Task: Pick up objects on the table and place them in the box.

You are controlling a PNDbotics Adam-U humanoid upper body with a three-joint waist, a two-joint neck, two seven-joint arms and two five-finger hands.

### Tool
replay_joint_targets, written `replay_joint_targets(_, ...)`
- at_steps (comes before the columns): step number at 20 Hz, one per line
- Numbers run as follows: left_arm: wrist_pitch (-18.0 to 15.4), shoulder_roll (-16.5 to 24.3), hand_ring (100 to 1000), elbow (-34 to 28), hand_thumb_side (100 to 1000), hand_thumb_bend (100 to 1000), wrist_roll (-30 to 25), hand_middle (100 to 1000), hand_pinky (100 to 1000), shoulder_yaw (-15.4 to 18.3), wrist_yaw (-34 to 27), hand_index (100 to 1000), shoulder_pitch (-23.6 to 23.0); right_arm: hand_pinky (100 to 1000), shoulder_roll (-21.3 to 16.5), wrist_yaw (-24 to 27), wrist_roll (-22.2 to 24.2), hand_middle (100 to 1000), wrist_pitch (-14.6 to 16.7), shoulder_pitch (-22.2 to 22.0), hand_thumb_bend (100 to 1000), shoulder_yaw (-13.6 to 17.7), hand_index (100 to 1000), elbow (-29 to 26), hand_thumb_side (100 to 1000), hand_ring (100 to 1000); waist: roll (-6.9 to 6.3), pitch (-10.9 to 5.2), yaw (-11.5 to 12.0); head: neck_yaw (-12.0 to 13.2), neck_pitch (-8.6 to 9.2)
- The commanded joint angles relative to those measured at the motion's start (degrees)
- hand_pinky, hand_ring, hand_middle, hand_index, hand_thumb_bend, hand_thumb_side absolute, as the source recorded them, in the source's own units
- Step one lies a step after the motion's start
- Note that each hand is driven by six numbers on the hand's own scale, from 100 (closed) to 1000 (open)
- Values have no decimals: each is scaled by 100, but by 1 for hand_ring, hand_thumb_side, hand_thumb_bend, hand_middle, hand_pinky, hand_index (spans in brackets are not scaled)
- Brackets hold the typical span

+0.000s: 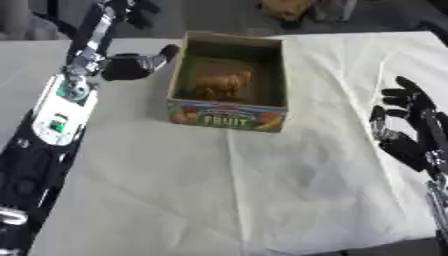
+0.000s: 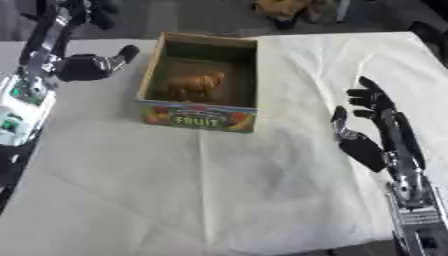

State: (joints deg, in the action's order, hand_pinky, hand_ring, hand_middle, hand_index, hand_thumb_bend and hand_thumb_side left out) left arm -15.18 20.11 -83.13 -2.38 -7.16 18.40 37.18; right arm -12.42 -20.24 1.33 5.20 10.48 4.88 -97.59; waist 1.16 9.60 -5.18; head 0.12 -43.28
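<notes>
Hovering just beside the box's left wall, the left hand [image 1: 131, 67] looks empty, its fingers relaxed apart. The right hand [image 2: 372, 125] hovers spread near the table's [image 1: 262, 190] right edge. A brown object [image 1: 219, 84] already lies inside the box [image 1: 229, 117]; draw back clear of the rim.

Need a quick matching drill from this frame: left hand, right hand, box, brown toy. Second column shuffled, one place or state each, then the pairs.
Things:
1. left hand
2. right hand
3. box
4. brown toy

Places or states:
A. lies inside the box
B. open, on the right side of the table, fingers pointing away from the robot
C. beside the box's left wall, holding nothing
D. stands at the far middle of the table, FRUIT printed on its near wall

Pairs: 1-C, 2-B, 3-D, 4-A
</notes>
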Motion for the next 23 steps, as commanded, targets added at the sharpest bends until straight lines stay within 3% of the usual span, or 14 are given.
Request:
replay_joint_targets(1,257,186,587,-580,147,451,-97,647,606,63,-311,683,-228,793,-135,-21,-41,798,-5,20,100,59,1000,-138,358,837,-11,-100,27,-18,-77)
replay_joint_targets(9,920,134,587,-1420,122,408,-296,652,607,282,-841,680,-1426,790,-131,-8,-77,795,-14,-12,100,65,1000,-138,365,834,-30,-122,127,13,-83)
replay_joint_targets(18,1062,-31,586,-1745,100,367,-104,654,606,530,-494,678,-2661,788,-129,9,-60,793,-15,-37,100,33,997,-129,367,833,-44,-173,125,51,-83)
replay_joint_targets(23,1106,-179,585,-1773,100,359,-52,654,606,564,-445,677,-2800,788,-116,21,-58,793,-21,-49,100,33,996,-125,366,832,-46,-183,112,28,-83)
